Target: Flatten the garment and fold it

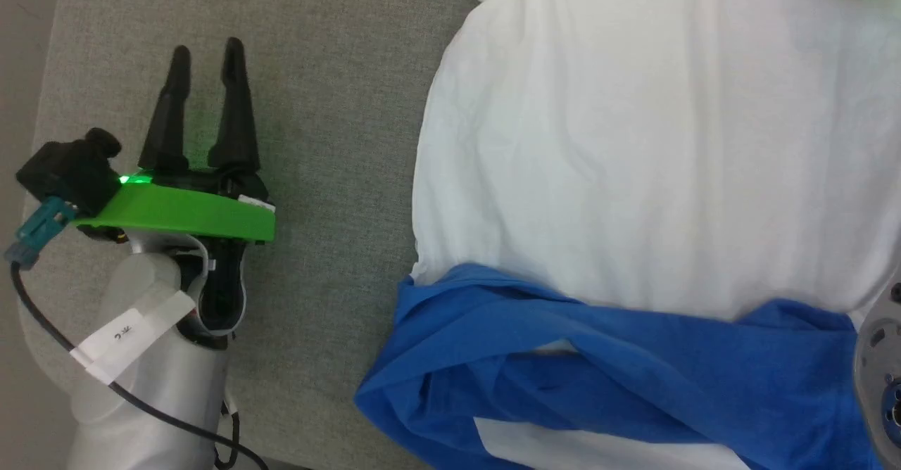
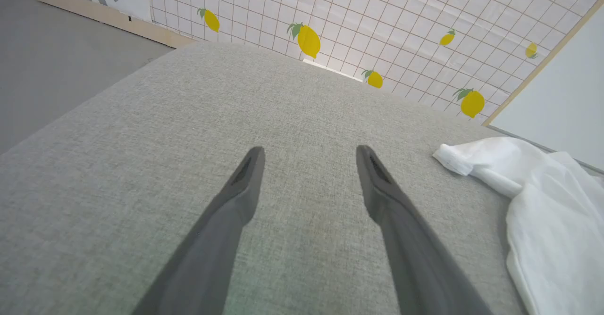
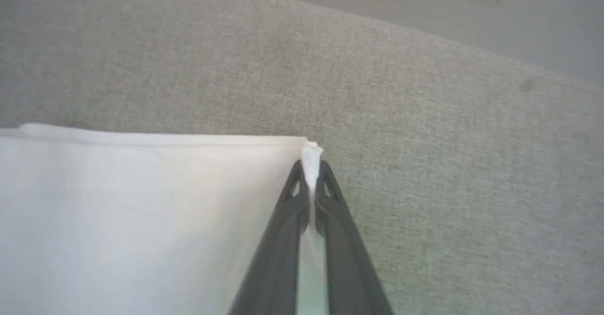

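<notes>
On the grey pad (image 1: 331,104), garment (image 1: 633,139) lies spread across its right part, blue sleeves (image 1: 598,357) bunched nearside. Right gripper (image 3: 310,164) pinches a white corner (image 3: 311,151); left gripper (image 1: 208,46) spread, empty, over the pad's left part. Step: flattening. Next, likely: left grips another corner, pull taut.

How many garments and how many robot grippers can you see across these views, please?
Soft white knit shirt with bright-blue sleeves: 1
Dark two-fingered grippers: 2 (left gripper open; right gripper shut on the shirt's corner)
Total: 3
</notes>
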Robot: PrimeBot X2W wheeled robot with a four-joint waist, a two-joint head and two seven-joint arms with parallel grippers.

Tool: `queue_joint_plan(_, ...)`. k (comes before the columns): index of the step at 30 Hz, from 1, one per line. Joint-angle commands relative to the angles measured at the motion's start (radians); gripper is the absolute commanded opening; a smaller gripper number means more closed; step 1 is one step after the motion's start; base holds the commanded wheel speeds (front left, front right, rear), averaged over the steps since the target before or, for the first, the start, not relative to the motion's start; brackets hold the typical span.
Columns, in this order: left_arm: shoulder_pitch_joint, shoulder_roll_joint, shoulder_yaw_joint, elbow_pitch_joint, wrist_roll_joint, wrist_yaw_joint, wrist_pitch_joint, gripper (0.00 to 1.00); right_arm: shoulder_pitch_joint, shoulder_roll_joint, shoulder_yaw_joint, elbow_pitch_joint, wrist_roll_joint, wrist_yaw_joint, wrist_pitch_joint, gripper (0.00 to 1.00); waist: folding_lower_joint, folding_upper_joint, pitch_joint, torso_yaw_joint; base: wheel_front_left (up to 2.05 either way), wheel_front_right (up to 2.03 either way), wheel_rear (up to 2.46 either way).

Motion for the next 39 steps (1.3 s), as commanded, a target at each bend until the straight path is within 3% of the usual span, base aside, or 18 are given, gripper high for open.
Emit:
queue_joint_plan(1,-0.020,0.005,-0.009,0.004,0.004,-0.010,0.007,1.00,0.018,-0.003,-0.020,-0.011,-0.004,-0.002,-0.032,0.00,-0.0002,0.0000,-0.027,-0.018,0.00,0.00,0.00)
queue_joint_plan(8,-0.144,0.054,-0.046,-0.002,-0.076,-0.030,0.171,1.00,0.002,0.010,-0.001,-0.025,0.029,-0.002,-0.100,0.00,-0.0002,0.0000,-0.073,-0.064,0.00,0.00,0.00)
queue_joint_plan(13,-0.314,0.106,-0.102,0.057,-0.175,-0.034,0.464,1.00,-0.001,0.007,0.047,-0.034,0.071,-0.002,-0.101,0.00,-0.0002,0.0000,-0.067,-0.099,0.00,0.00,0.00)
queue_joint_plan(19,-0.526,0.137,-0.163,0.192,-0.245,0.046,0.837,1.00,-0.005,0.017,0.102,-0.045,0.115,-0.002,-0.110,0.00,-0.0002,0.0000,-0.034,-0.145,0.00,0.00,0.00)
queue_joint_plan(22,-0.602,0.146,-0.202,0.232,-0.233,0.089,0.958,1.00,-0.005,0.022,0.131,-0.046,0.131,-0.002,-0.115,0.00,-0.0002,0.0000,-0.015,-0.164,0.00,0.00,0.00)
queue_joint_plan(28,-0.649,0.152,-0.260,0.273,-0.204,0.130,1.073,1.00,-0.003,0.023,0.157,-0.044,0.154,-0.002,-0.126,0.00,-0.0002,0.0000,0.010,-0.192,0.00,0.00,0.00)
queue_joint_plan(35,-0.618,0.159,-0.291,0.279,-0.213,0.127,1.132,1.00,-0.003,0.019,0.162,-0.040,0.163,-0.002,-0.139,0.00,-0.0002,0.0000,0.027,-0.202,0.00,0.00,0.00)
queue_joint_plan(36,-0.611,0.157,-0.290,0.276,-0.223,0.127,1.143,0.73,-0.003,0.020,0.163,-0.040,0.163,-0.002,-0.141,0.00,-0.0002,0.0000,0.029,-0.202,0.00,0.00,0.00)
queue_joint_plan(37,-0.607,0.156,-0.290,0.272,-0.229,0.124,1.149,0.32,-0.003,0.020,0.163,-0.040,0.163,-0.002,-0.142,0.00,-0.0002,0.0000,0.030,-0.202,0.00,0.00,0.00)
queue_joint_plan(38,-0.602,0.154,-0.289,0.266,-0.240,0.120,1.157,0.00,-0.003,0.018,0.164,-0.040,0.163,-0.002,-0.143,0.00,-0.0002,0.0000,0.031,-0.201,0.00,0.00,0.00)
queue_joint_plan(39,-0.598,0.153,-0.287,0.259,-0.249,0.114,1.160,0.00,-0.003,0.017,0.165,-0.039,0.162,-0.002,-0.143,0.00,-0.0002,0.0000,0.032,-0.200,0.00,0.00,0.00)
